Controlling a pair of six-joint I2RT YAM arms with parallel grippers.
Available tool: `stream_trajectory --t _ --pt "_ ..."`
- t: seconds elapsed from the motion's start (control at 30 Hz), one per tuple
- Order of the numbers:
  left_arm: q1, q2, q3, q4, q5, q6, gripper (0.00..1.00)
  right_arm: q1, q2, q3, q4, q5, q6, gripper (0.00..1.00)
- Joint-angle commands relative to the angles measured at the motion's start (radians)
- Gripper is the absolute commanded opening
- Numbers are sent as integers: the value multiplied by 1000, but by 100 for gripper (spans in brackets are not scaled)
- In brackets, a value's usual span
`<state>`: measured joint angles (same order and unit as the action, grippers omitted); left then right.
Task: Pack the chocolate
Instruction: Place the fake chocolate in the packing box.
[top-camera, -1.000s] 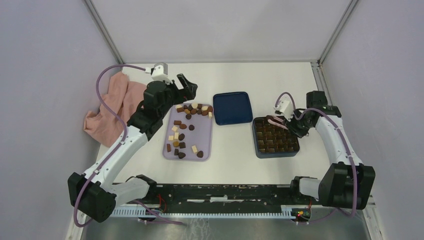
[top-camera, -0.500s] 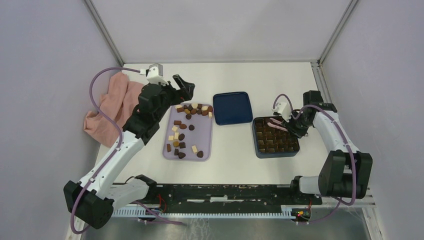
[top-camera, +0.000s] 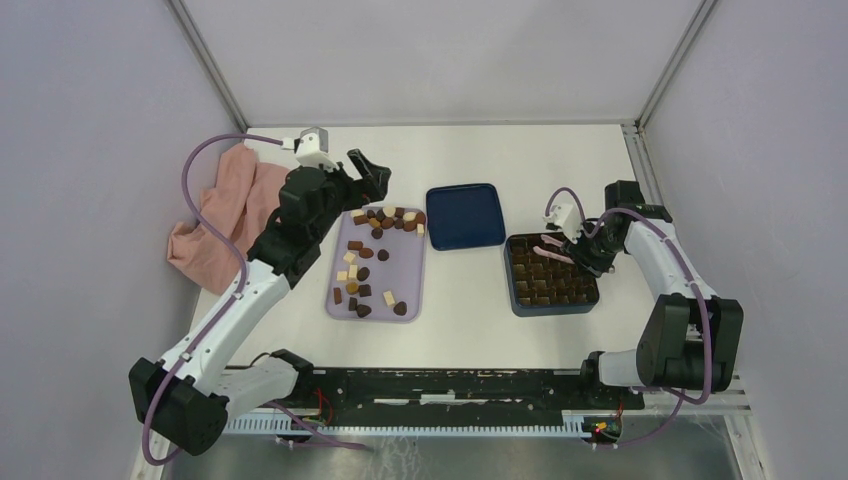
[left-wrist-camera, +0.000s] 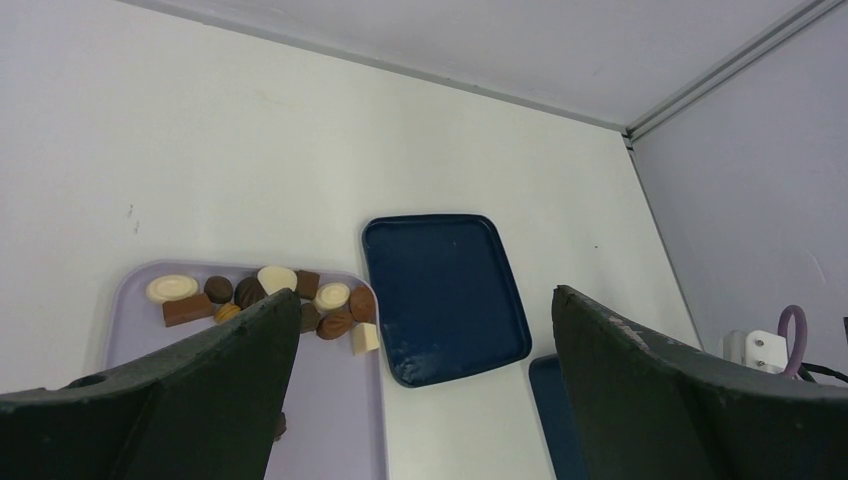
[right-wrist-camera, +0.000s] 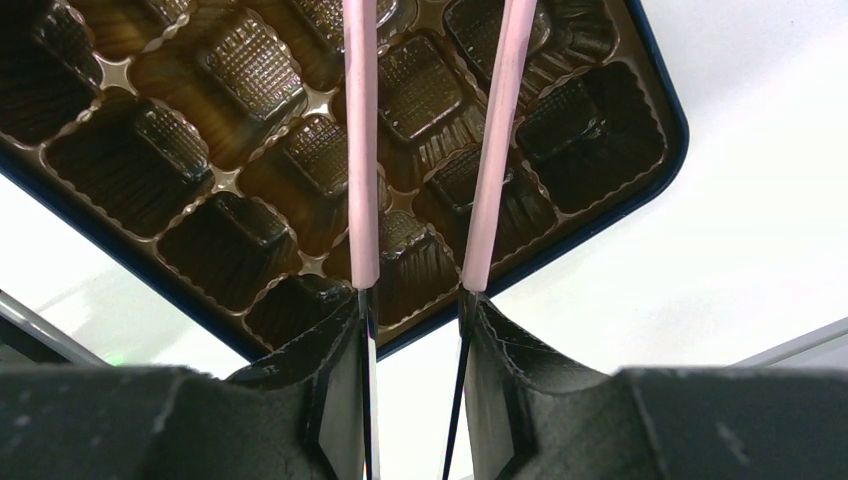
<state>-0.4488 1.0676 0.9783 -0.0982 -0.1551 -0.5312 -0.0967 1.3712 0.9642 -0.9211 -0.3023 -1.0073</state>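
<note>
Top external view: your left gripper (top-camera: 368, 172) hangs with its jaws spread wide, nothing between them. The chocolate (top-camera: 372, 262) lies below it and toward the arm's base, scattered on a lilac tray (top-camera: 412, 300). The thickest cluster sits at the tray's far end, nearest the fingers. A pink cloth (top-camera: 225, 215) lies crumpled to that gripper's left.

Left wrist view: the left gripper (left-wrist-camera: 420, 300) frames a dark blue lid (left-wrist-camera: 445, 285) that lies flat ahead of it. The chocolate (left-wrist-camera: 260, 292) shows beside the left finger, at the tray (left-wrist-camera: 130, 300) end. The table (left-wrist-camera: 250, 130) stretches beyond.

Right wrist view: your right gripper (right-wrist-camera: 412, 400) is clamped on pink-tipped tweezers (right-wrist-camera: 362, 150), whose two arms stand apart. They reach forward over a dark blue box (right-wrist-camera: 215, 245) with brown grid cells. The tips run out of the picture, so you cannot tell whether they hold a piece.

From above, the right gripper (top-camera: 583, 250) sits at the box's (top-camera: 556, 311) right edge, the tweezers (top-camera: 552, 246) pointing left across its far rows.
</note>
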Motion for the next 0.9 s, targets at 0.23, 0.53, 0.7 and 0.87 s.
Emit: stream_trajectory --t 0.23,0.53,0.7,0.87 --pt "4 -7 23 32 -12 -27 99 -1 -31 66 -25 -31 -17 39" --pt "3 -18 34 -24 -26 0 99 54 -53 196 -114 -210 -59 39" --pt "4 -22 50 -80 -40 19 99 257 -69 222 -67 -230 -30 39" --pt "4 -52 66 -156 -88 24 99 462 -14 231 8 -262 37 39"
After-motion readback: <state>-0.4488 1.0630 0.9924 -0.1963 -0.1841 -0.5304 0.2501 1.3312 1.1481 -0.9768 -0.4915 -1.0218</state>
